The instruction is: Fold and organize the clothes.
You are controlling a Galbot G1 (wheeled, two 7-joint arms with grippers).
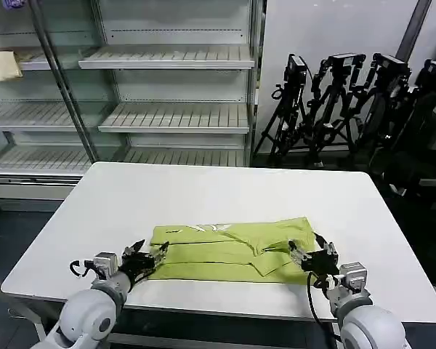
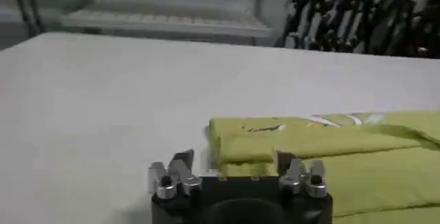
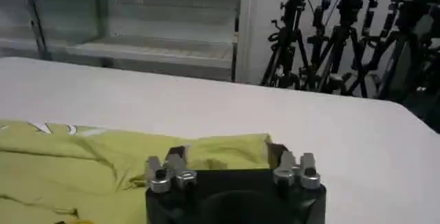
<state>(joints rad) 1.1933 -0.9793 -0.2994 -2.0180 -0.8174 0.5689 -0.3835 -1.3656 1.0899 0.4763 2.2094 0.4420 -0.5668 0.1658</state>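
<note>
With both arms low at the near edge of the white table [image 1: 203,189], each gripper sits at one end of the shirt; left gripper [image 1: 147,256] at the left end, fingers spread and holding nothing, tips just at the hem; right gripper [image 1: 309,254] at the right end, fingers likewise apart, over or touching the fabric edge, can't tell which; no cloth pinched in either wrist view.

Progress, my read: lime-green T-shirt [image 1: 229,251] already folded lengthwise into a long band across the table's near half, layers stacked, sleeves tucked in; at least one crosswise fold still due, then tidying or placing; grippers look set up for that end-to-end fold.

Shirt look: thin soft fabric, lies flat with shallow creases; a diagonal fold ridge right of centre; white printed design near the far edge; left end shows a rolled doubled edge in the left wrist view [image 2: 240,139]; right end slightly rumpled in the right wrist view [image 3: 227,151].
</note>
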